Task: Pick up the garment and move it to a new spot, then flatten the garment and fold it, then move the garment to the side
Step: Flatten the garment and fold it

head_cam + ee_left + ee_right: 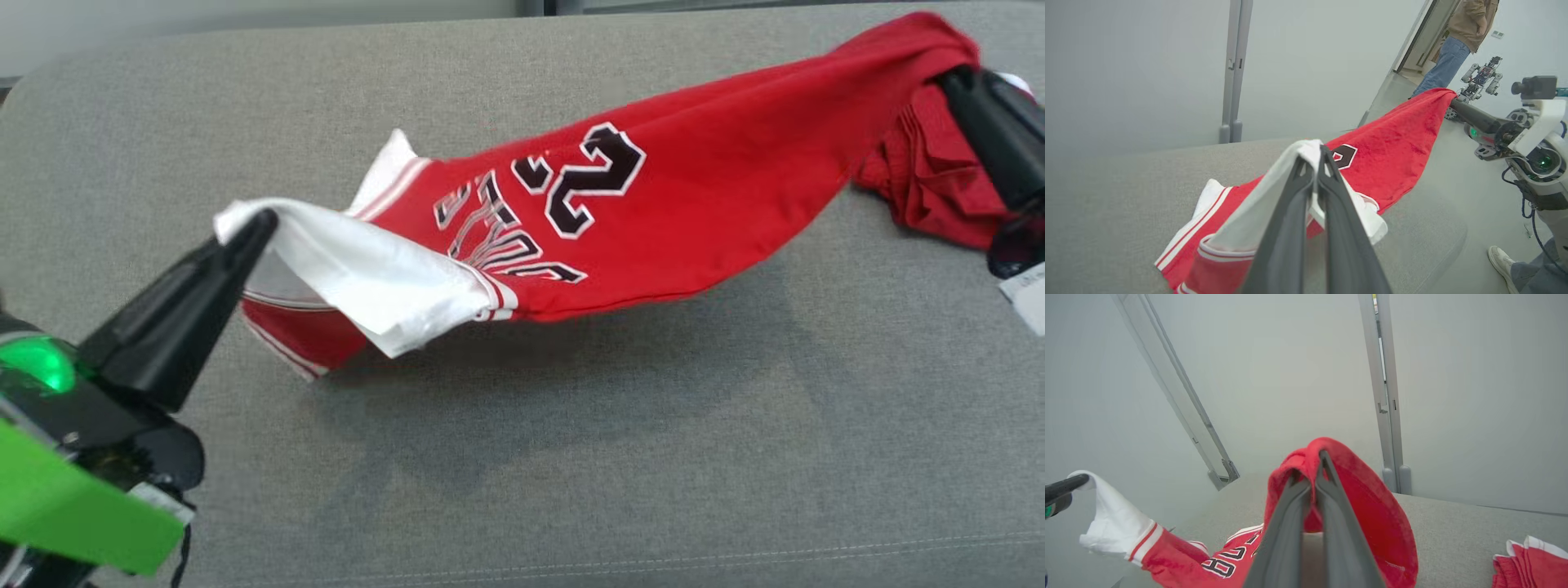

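Both arms are holding the red sleeveless jersey with white trim and black-and-white lettering (694,188) stretched in the air above the grey upholstered surface (571,457).

The left gripper (260,220) is pinching the white edge at the jersey's left end, its fingers pressed together on the cloth. I am reading the same pinch from the left wrist camera.

The right gripper (951,82) is clamping the red end at the far right. In the right wrist view the fabric is draping over its closed fingertips.

The jersey is sagging between the two grips. Its lower left corner is hanging close to the surface; I cannot tell whether it is touching.

A second crumpled red cloth with white edging (1531,559) is lying on the surface just beside the right gripper.

A person in a brown jacket and jeans (1457,36) is standing in the background.
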Tool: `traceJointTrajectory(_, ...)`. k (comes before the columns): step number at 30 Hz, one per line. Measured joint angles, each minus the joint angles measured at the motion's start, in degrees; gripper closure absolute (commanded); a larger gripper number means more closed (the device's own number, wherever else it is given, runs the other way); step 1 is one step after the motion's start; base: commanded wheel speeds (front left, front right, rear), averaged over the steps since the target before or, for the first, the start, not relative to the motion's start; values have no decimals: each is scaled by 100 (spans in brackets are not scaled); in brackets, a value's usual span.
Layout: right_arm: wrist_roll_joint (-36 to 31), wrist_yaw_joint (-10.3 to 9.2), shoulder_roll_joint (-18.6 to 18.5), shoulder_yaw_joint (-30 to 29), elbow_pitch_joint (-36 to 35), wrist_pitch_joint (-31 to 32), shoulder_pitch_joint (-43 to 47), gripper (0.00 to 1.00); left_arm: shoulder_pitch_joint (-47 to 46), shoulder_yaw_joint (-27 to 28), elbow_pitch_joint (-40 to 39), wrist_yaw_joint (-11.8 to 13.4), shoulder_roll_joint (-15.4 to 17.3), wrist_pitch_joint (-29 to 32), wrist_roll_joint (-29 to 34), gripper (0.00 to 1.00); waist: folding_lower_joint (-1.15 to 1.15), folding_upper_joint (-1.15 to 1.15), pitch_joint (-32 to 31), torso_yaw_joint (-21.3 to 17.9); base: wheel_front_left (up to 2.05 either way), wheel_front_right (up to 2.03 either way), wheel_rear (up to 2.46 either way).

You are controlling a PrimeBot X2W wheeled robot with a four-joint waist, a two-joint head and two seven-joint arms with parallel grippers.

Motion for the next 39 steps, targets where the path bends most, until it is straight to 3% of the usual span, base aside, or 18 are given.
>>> traceJointTrajectory(5,344,-5,-82,-495,-844,-115,34,100,-286,744,-929,119,188,153,-307,100,0,0,-234,-106,0,0,0)
traceJointTrajectory(8,457,-119,-196,-770,-1138,-111,82,100,-598,1209,-1170,172,360,372,-457,100,0,0,-284,-233,0,0,0)
traceJointTrajectory(13,642,-315,-310,-848,-1144,151,259,100,-1090,1473,-849,267,420,776,-1053,100,0,0,-172,-418,0,0,0)
traceJointTrajectory(16,730,-322,-245,-587,-886,289,229,100,-1414,1527,-271,269,466,1016,-1120,100,0,0,-2,-479,0,0,0)
traceJointTrajectory(21,962,-438,350,190,-148,483,-337,100,-1746,1014,1305,270,474,1460,-1074,100,0,0,362,-540,0,0,0)
traceJointTrajectory(25,875,-739,1098,561,655,485,-1561,100,-2512,653,2331,270,361,1406,-342,100,0,0,676,-564,0,0,0)
traceJointTrajectory(28,229,-877,1689,389,1366,233,-2792,100,-3516,250,2644,271,231,1073,307,100,1,0,917,-578,0,0,0)
traceJointTrajectory(30,-313,-875,1927,-104,1668,-232,-3577,100,-4401,56,2699,271,-243,482,600,100,1,0,1078,-579,0,0,0)
traceJointTrajectory(33,-737,-859,2332,-678,2115,-906,-4395,100,-5576,65,2759,233,-1226,-589,759,100,1,0,1281,-556,0,0,0)
traceJointTrajectory(34,-836,-858,2415,-770,2201,-942,-4523,100,-5848,66,2696,189,-1330,-738,790,100,1,0,1335,-544,0,0,0)
traceJointTrajectory(36,-934,-858,2527,-828,2273,-1034,-4716,100,-6197,-80,2637,-56,-1201,-814,937,100,1,0,1445,-517,0,0,0)
traceJointTrajectory(39,-1025,-833,2590,-330,2271,-1063,-4861,100,-6101,-208,2646,-420,-827,-957,1217,100,1,0,1629,-496,0,0,0)
